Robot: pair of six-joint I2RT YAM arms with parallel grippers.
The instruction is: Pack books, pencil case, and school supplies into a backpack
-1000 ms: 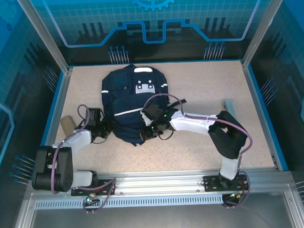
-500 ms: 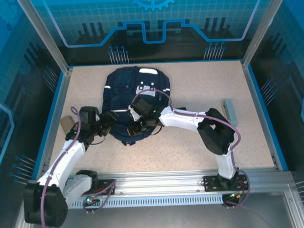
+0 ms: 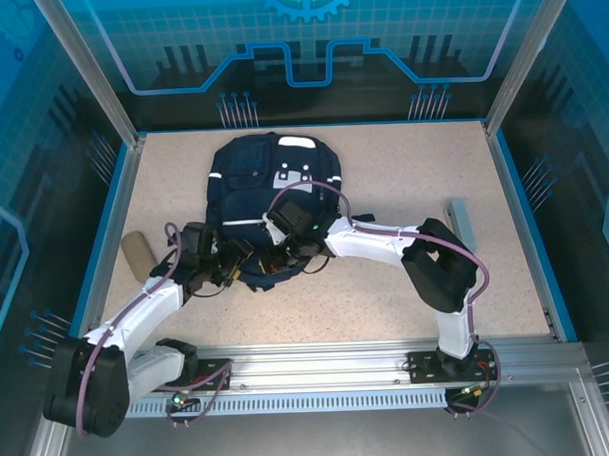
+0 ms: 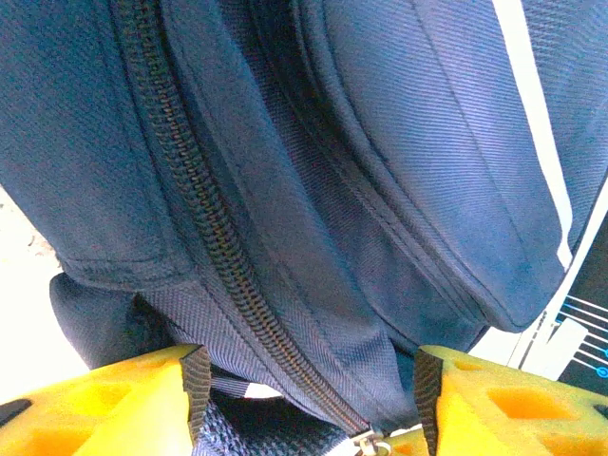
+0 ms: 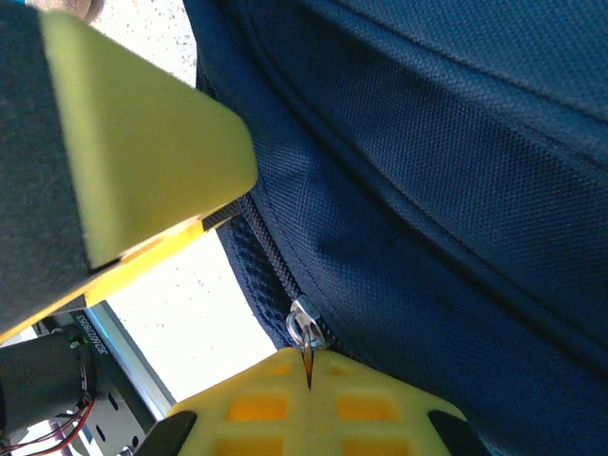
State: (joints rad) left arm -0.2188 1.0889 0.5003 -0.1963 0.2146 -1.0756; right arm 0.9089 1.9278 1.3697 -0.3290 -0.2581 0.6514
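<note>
Tan pencil case (image 3: 135, 252) far left on table (image 3: 402, 165), well apart from bag, unpacked. Left gripper (image 4: 309, 399) at near edge of navy backpack (image 3: 273, 189), which lies mid-table. Fingers wide apart, fabric and zipper track (image 4: 190, 209) bulging between, no clamp evident. Right gripper (image 5: 275, 275) just beside, fingers closed, zipper pull (image 5: 304, 328) pinched between their tips. Risks: pull slips out of closed fingers; unanchored bag drags along table instead of unzipping; grippers crowded, could collide.
</note>
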